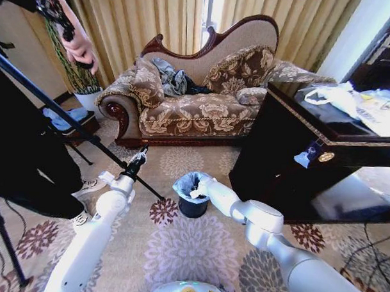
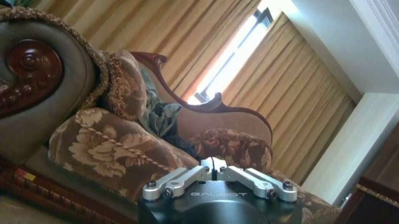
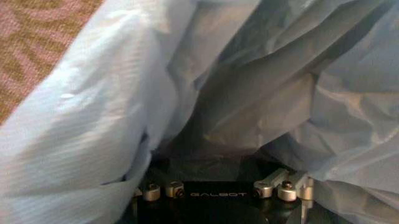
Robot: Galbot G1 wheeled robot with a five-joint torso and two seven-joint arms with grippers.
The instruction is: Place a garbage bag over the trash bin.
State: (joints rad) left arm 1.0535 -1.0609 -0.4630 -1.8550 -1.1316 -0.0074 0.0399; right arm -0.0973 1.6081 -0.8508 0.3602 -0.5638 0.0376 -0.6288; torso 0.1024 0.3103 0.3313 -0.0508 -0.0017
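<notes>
Closest in, the right gripper [image 1: 194, 193] is plunged into the thin, crinkly, pale blue translucent garbage bag [image 1: 188, 181]; plastic folds swallow its fingers, but they're spread open. The bag lines the small black cylindrical trash bin [image 1: 193, 207], standing on the floral patterned carpet [image 1: 191, 248]. The left gripper [image 1: 138, 160] hangs left of the bin, jaws drawn together, empty. Behind sits the brocade sofa [image 1: 196, 104]; a dark wooden cabinet [image 1: 291, 156] crowds the right.
</notes>
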